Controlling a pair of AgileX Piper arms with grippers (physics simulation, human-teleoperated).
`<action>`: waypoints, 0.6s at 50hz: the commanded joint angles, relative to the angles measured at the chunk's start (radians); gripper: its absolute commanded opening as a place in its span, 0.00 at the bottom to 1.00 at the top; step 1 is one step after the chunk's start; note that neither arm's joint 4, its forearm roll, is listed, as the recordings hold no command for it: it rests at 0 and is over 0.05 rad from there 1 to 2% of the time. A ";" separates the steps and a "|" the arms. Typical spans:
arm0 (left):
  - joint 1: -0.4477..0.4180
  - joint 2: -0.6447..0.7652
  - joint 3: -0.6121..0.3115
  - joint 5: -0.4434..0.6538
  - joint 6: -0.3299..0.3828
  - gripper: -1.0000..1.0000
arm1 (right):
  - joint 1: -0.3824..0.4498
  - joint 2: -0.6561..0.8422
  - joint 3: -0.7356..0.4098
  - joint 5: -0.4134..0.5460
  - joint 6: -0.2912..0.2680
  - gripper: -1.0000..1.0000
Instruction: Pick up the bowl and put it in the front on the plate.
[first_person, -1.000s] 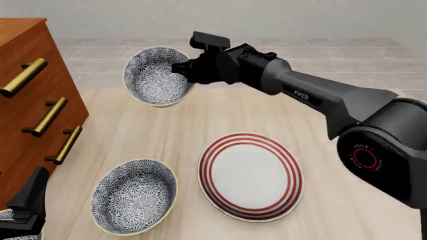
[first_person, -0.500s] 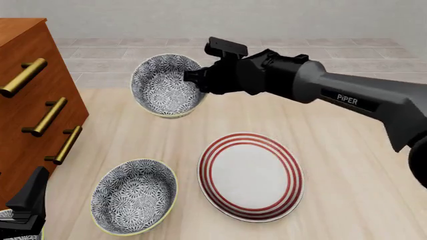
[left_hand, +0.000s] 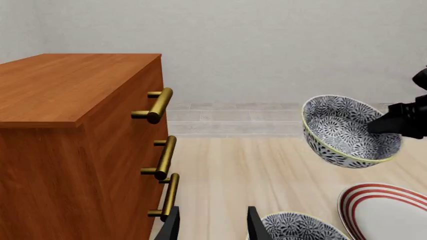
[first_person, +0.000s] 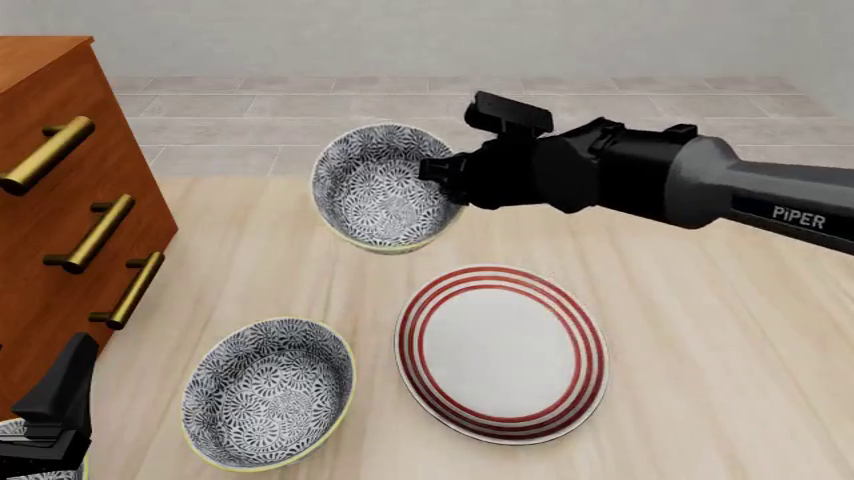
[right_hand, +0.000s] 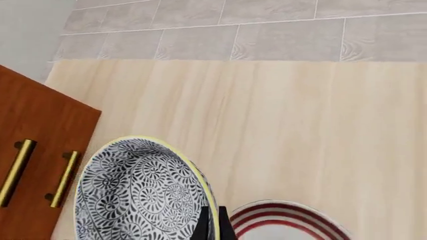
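The bowl, deep, with a blue-grey floral pattern and a pale yellow rim, hangs tilted in the air above the table, behind the plate. My right gripper is shut on its right rim. The right wrist view shows the bowl against the closed fingertips. The white plate with red rings lies flat at the front middle, also seen as plate and plate. My left gripper stands open at the front left with nothing between its fingers. From there the bowl appears raised.
A wider, shallower bowl with the same pattern sits on the table left of the plate. A wooden dresser with brass handles stands along the left side, close to my left gripper.
My right gripper has carried the bowl to the right and toward the front, nearer the plate. The left arm has not moved.
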 joint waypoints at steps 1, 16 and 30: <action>0.000 0.000 0.000 0.000 0.000 1.00 | -0.030 -0.057 0.079 -0.016 0.012 0.00; 0.000 0.000 0.000 0.000 0.000 1.00 | -0.090 -0.140 0.182 -0.020 -0.001 0.00; 0.000 0.000 0.000 0.000 0.000 1.00 | -0.141 -0.226 0.290 -0.027 0.001 0.00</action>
